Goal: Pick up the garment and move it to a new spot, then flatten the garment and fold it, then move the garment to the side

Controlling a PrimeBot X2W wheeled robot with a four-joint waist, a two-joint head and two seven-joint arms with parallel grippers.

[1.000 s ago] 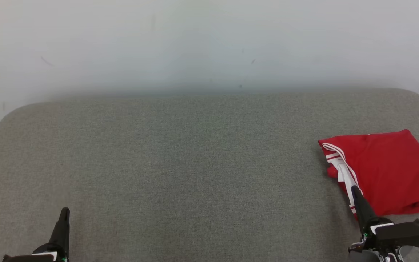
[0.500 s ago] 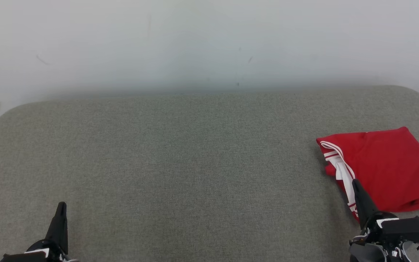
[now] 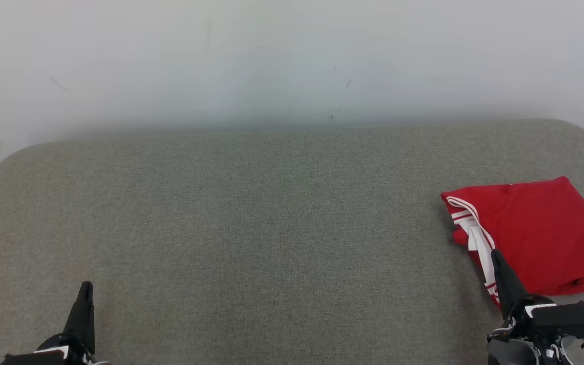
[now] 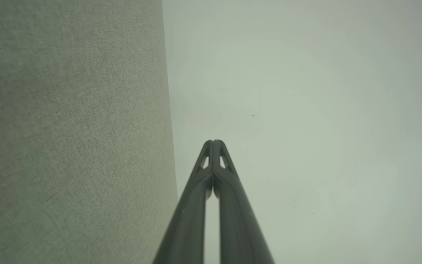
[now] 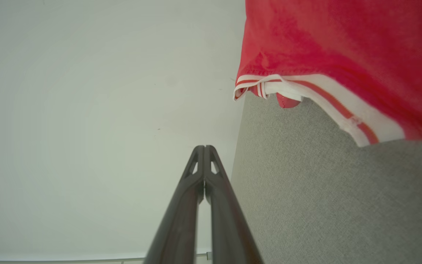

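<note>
The folded red garment (image 3: pixel 540 228) lies at the far right of the grey cushion (image 3: pixel 271 218), with the right gripper (image 3: pixel 494 253) near its striped edge and the left gripper (image 3: pixel 86 285) well apart, both pressed together and empty, so any pull-back should, I'd say, steer clear of the fold.

The left gripper (image 3: pixel 87 287) and right gripper (image 3: pixel 495 253) have long dark-grey fingers (image 4: pixel 231 205) tapering to a point, with small triangular cut-outs just behind the tips. Behind the right claw sits a black housing (image 3: pixel 568 318) bearing a white patch (image 3: pixel 536 307) and thin wires (image 3: pixel 548 350).
</note>
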